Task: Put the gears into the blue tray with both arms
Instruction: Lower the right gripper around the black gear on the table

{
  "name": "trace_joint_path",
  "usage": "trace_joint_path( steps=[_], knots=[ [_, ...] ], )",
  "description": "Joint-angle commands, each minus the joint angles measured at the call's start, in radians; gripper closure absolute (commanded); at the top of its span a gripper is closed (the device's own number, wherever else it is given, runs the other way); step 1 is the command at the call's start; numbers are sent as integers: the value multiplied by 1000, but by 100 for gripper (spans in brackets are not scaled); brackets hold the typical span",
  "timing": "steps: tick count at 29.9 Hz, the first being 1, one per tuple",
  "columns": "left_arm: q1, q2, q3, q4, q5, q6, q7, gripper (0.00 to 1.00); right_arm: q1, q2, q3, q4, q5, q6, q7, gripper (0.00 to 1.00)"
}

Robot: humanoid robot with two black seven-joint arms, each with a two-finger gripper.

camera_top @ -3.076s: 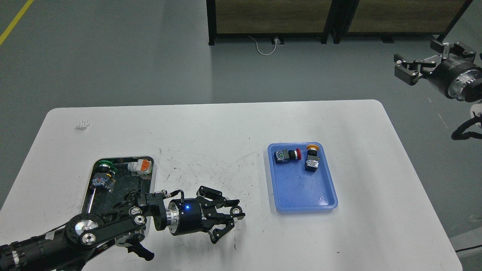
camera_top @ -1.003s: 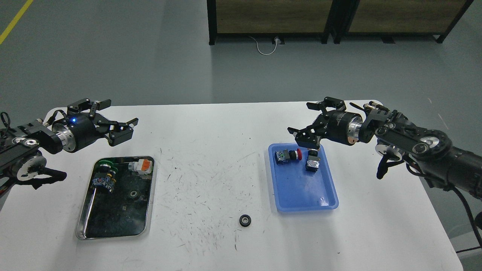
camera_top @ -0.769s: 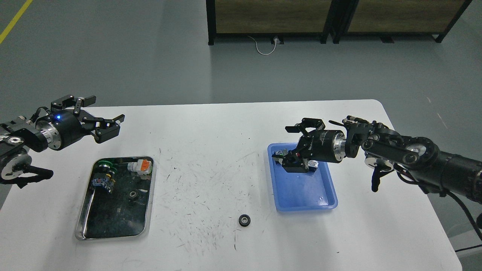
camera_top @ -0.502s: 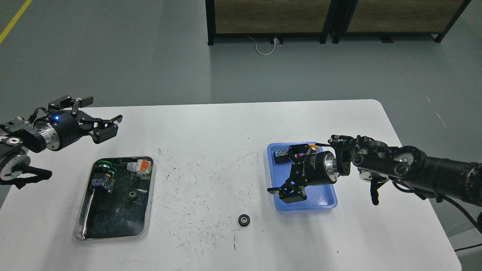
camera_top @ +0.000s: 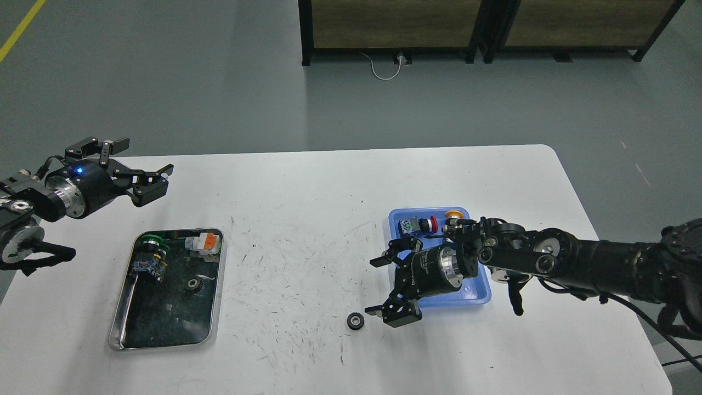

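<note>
One gear (camera_top: 356,320), a small black toothed wheel with a silvery hole, lies on the white table left of the blue tray (camera_top: 397,221). A second gear (camera_top: 192,283) rests inside the steel tray (camera_top: 119,322). My right gripper (camera_top: 384,286) hangs open over the blue tray's near left corner, its lower fingers just right of the loose gear, nothing between them. My left gripper (camera_top: 143,173) is open and raised above the table's far left, beyond the steel tray, holding nothing.
Two push-button switches, one with a red cap (camera_top: 419,224) and one with a yellow cap (camera_top: 453,214), lie at the blue tray's far end. The steel tray holds a green-capped switch (camera_top: 149,254) and an orange-and-white part (camera_top: 203,242). A small white scrap lay at the table's far left.
My right arm swept in from the far right, over the blue tray, and down toward the loose gear. My left arm dropped that gear on the table, then withdrew to the far left.
</note>
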Motion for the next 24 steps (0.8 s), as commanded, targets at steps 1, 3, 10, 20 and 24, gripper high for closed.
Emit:
trace_joint_path(
  steps=[1, 3, 10, 20, 24],
  knots=[
    [0, 1, -6, 0, 0, 0, 0, 2, -6, 42, -19, -17, 3, -15, -1, 0],
    [0, 1, -6, 0, 0, 0, -1, 2, -15, 61, -21, -26, 5, -26, -1, 0],
    [0, 3, -6, 0, 0, 2, -3, 2, -28, 96, -47, -40, 3, -57, -3, 0],
    [1, 3, -8, 0, 0, 2, -3, 2, -28, 110, -68, -46, -9, -86, -13, 0],
    [0, 3, -8, 1, 0, 2, -3, 2, -28, 119, -71, -53, -11, -93, -14, 1]
  ],
)
